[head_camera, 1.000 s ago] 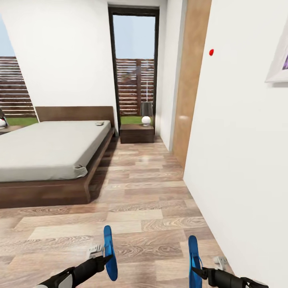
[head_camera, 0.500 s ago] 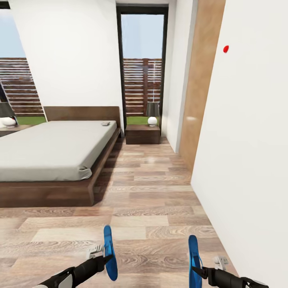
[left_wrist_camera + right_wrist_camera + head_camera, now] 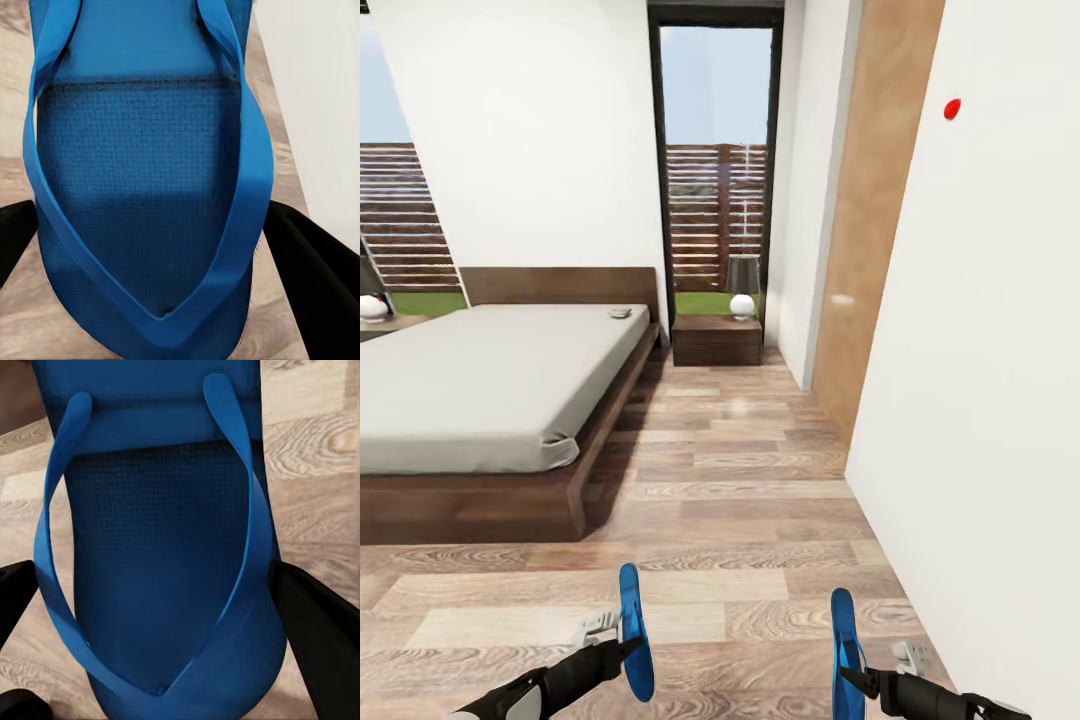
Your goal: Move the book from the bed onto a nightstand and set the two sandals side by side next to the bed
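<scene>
Here's the bedroom (image 3: 530, 150), white walls all round, wood-plank floor (image 3: 740, 480) running straight ahead in a wide lane towards a tall dark-framed window (image 3: 715, 160) with the slatted fence outside. On the right a white wall (image 3: 980, 400) comes very close beside the right arm, with a wood-panelled section (image 3: 875, 200) further along. On the left, the bed (image 3: 480, 385) fills the room's side, dark frame, pale mattress, its foot corner jutting towards the lane. The open floor lies between that corner and the right wall.

At the far end, a nightstand (image 3: 717, 340) sits just beside the head of the bed under the window, a lamp (image 3: 742, 285) on top. Another lamp (image 3: 372, 295) shows at the far left edge, past the bed. A small dark thing lies on the mattress near the headboard, too small to tell.

Now the sandals, both off the floor. The left gripper (image 3: 628, 648) has the left sandal (image 3: 634, 630) pinched edge-up, and the left wrist view shows the blue sole (image 3: 150, 187) between two black fingers (image 3: 315, 277), closed in on its sides. The right gripper (image 3: 850, 678) grips the right sandal (image 3: 846, 650) likewise, and its fingers (image 3: 319, 622) press both edges of the sole (image 3: 165, 555). The pair hangs well apart, well short of the bed.
</scene>
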Controlling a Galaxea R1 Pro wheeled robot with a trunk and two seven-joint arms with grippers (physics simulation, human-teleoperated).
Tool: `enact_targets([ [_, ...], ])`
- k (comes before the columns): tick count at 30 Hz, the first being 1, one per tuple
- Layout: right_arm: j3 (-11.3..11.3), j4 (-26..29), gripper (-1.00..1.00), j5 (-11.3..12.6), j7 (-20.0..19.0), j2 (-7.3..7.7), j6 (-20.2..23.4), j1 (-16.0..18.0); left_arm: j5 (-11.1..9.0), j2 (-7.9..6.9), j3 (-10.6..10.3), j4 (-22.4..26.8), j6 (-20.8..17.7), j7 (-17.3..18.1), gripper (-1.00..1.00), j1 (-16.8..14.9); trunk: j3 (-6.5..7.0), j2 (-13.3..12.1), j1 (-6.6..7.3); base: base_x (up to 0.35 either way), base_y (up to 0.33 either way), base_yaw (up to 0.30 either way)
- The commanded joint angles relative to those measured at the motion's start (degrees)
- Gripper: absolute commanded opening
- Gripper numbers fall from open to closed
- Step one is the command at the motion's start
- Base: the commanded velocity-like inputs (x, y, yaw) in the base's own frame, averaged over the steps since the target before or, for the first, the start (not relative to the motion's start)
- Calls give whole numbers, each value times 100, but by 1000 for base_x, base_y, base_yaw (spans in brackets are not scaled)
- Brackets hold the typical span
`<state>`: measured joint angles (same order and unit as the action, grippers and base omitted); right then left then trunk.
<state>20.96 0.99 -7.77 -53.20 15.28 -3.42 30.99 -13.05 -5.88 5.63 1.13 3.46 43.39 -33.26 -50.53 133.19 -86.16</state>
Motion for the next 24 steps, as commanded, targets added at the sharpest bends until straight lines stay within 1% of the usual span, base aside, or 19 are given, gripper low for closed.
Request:
enact_targets([
  [1, 50, -2, -100, -58, -7, 1, -36, 4, 31, -1, 53, -8, 24, 21, -100, -5, -6, 2, -2, 323, 0, 0],
  [24, 48, -2, -100, -58, 2, 1, -36, 4, 31, -1, 53, -11, 15, 19, -100, -5, -6, 2, -2, 323, 0, 0],
])
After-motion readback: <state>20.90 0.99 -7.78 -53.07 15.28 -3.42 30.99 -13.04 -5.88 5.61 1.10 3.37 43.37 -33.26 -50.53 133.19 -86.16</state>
